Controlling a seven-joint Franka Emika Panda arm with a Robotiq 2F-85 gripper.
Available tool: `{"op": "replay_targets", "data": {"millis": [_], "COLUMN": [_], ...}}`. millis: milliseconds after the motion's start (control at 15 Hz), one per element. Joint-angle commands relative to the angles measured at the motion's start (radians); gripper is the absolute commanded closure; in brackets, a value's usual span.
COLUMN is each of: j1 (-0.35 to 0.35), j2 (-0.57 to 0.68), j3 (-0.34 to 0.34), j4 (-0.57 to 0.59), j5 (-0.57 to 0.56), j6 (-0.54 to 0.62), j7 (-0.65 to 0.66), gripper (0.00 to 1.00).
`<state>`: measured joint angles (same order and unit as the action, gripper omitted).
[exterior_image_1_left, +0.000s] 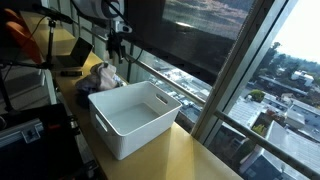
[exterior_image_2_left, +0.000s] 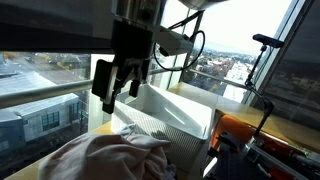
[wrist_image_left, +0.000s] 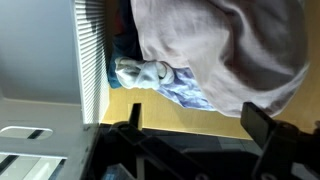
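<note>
Above clothes pile | gripper unclenched, jaws wide | white bin adj.

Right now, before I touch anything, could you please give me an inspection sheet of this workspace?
Surface: wooden table, standing along the glass.
Job's things: pile of clothes lying beside the white bin.
Clutter: orange object at the table's far end; too blurred to identify.
Grippers: gripper open, hanging above the pile, holding nothing.
Cables: black cable looped near the arm.
Surroundings: window with city buildings far below.
</note>
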<state>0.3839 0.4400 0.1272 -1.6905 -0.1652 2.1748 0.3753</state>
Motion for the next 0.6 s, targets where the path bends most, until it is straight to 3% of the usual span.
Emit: {"op": "replay_targets", "data": {"millis": [0,533], "j1": [-0.009,-0.02], "j2": [0.048,0.139], "j3": [-0.012,-0.056], "j4": [-0.03,-0.047], "j5": [-0.027,-0.073], "j6": [0.047,0.144], "j7": [-0.009,-0.035], "gripper": [0.0,0.0]}}
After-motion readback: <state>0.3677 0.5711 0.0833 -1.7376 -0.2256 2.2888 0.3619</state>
